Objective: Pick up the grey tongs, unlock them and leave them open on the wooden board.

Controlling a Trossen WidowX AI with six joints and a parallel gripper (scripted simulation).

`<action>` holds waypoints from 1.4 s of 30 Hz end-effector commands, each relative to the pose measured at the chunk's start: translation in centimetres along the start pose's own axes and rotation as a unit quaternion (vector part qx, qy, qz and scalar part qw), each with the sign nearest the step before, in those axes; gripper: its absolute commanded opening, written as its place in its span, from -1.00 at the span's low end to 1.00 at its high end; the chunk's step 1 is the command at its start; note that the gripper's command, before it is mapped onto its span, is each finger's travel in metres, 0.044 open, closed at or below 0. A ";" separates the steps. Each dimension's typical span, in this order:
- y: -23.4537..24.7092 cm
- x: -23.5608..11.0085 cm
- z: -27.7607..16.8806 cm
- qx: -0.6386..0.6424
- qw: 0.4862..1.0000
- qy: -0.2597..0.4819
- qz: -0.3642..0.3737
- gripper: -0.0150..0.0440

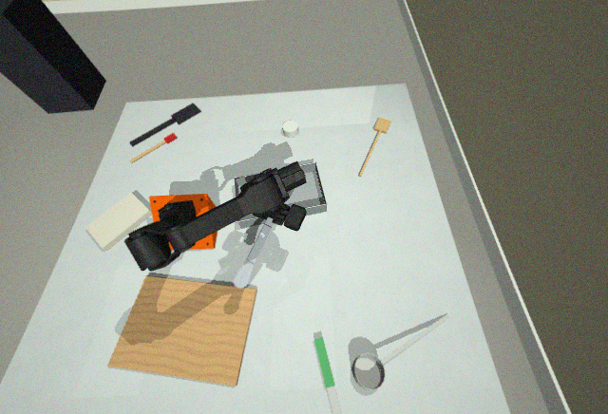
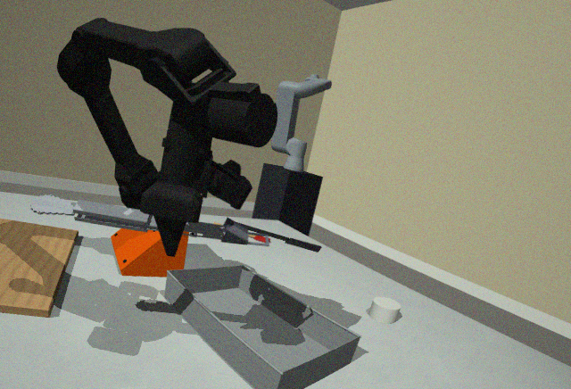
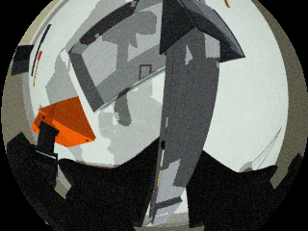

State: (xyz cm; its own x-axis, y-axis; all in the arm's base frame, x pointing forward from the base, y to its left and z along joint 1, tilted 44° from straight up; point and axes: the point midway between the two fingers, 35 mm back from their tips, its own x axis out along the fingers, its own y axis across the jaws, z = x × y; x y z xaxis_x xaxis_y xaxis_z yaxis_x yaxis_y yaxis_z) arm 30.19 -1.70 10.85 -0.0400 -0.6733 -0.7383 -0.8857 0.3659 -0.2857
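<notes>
white cylinder [image 1: 290, 127]: far table edge
wooden spatula [image 1: 373, 144]: right
green-handled tool [image 1: 325, 364]: beside metal strainer [image 1: 369, 370]

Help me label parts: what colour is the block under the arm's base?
Bright orange mounting block; the exterior view shows it best, beside the grey roasting tin.

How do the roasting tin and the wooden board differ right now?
The roasting tin is grey with raised walls; the wooden board is tan and flat. The tin covers less of the table than the board. Both are rectangular and bear nothing: the gripper holds the grey tongs aloft.
</notes>
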 end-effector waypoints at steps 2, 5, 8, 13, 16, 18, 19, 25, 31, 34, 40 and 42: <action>-0.7 -0.7 -3.9 0.067 0.998 0.005 -0.005 -1.00; -0.9 -0.9 -6.1 0.103 0.995 0.009 -0.006 -1.00; -0.9 -1.1 -7.7 0.131 0.991 0.012 -0.007 -1.00; -0.9 -1.1 -7.8 0.133 0.991 0.012 -0.007 -1.00; -0.9 -1.0 -8.3 0.140 0.990 0.010 -0.003 -1.00; -1.0 -0.8 -9.0 0.151 0.988 0.007 0.003 -1.00; -1.0 -0.6 -9.5 0.158 0.987 0.005 0.007 -1.00; -0.8 0.2 -12.4 0.201 0.979 -0.006 0.026 -1.00; -0.3 0.8 -15.2 0.247 0.968 -0.017 0.042 -1.00; 0.0 1.1 -16.6 0.269 0.962 -0.021 0.048 -1.00; 0.9 1.5 -19.3 0.313 0.948 -0.030 0.055 -1.00; 1.2 1.6 -20.1 0.329 0.942 -0.033 0.057 -1.00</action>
State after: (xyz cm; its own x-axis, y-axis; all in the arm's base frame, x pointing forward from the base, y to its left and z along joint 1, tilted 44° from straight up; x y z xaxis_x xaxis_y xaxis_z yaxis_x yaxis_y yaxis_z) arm 20.99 -14.45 20.93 -0.0828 -0.5850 -0.8068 -0.4500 0.7443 -0.4935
